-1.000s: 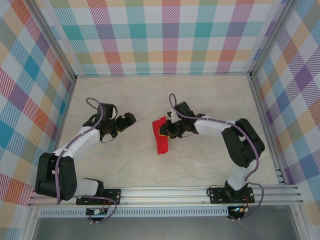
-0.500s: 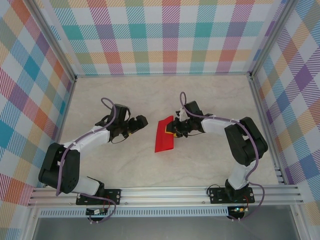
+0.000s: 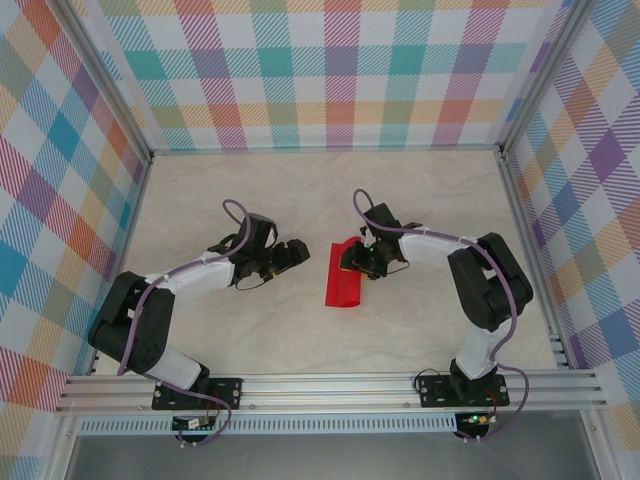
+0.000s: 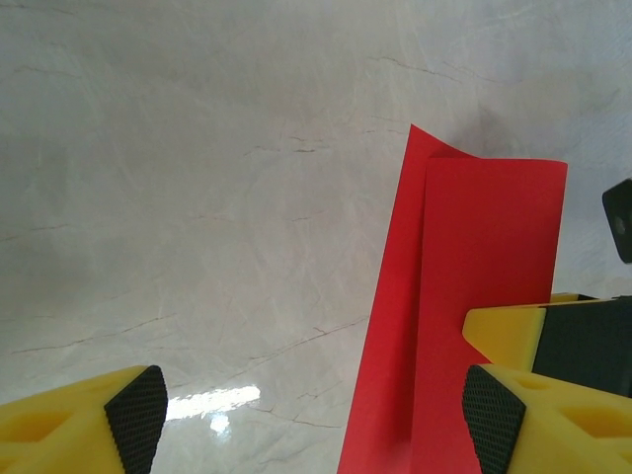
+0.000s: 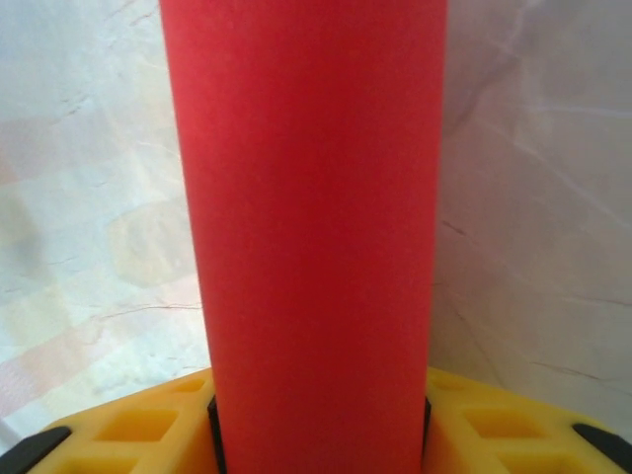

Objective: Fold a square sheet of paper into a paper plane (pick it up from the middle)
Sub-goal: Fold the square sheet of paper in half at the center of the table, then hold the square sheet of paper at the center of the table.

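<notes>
The square sheet of paper (image 3: 343, 283) is bright red, folded into a long strip, and lies mid-table. My right gripper (image 3: 358, 258) is at the strip's far right edge. In the right wrist view the paper (image 5: 306, 227) bows up between the yellow fingers (image 5: 128, 425) and touches both pads, but the gripper (image 5: 316, 434) is opening. My left gripper (image 3: 291, 255) stands open just left of the strip. In the left wrist view the paper's (image 4: 474, 257) left edge lies between the wide-apart pads of the gripper (image 4: 316, 420), and the right pad (image 4: 494, 420) hovers over the red.
Bare marble tabletop (image 3: 240, 330) surrounds the paper. Checked walls (image 3: 330, 80) close in the back and both sides. A metal rail (image 3: 330, 385) with the arm bases runs along the near edge.
The left gripper has travelled right, up to the paper's left edge, its jaws narrowing slightly. The right gripper's jaws have widened, and the paper has shifted a little to the right.
</notes>
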You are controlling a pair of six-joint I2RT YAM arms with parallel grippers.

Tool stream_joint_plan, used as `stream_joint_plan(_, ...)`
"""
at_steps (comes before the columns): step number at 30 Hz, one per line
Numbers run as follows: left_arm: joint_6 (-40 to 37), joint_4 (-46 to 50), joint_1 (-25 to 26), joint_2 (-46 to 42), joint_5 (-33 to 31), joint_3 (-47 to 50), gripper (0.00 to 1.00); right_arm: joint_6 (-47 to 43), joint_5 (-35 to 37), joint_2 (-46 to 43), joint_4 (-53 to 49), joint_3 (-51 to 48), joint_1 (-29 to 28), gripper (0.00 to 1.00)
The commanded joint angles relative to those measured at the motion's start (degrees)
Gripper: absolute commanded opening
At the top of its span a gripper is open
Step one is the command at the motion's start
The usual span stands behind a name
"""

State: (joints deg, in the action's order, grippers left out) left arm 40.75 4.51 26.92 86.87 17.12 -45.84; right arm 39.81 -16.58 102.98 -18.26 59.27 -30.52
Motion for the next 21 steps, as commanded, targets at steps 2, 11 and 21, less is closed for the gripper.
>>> stream_joint_plan(2, 1.46, -2.21, 0.45, 0.83, 1.18, -0.36, 0.80, -0.46, 8.49, 0.45, -4.96, 2.75, -1.98, 0.53)
stream_joint_plan(11, 2.85, -6.42, 1.42, 3.31, 5.74, -0.18, 0.62, 3.41, 14.19, 3.35, -9.02, 5.67, -3.41, 0.59)
stream_joint_plan(21, 8.36, -12.68, 7.15, 6.25, 10.71, 2.64, 0.22, 5.65, 14.90, 6.41, -10.90, 7.17, -3.89, 0.58)
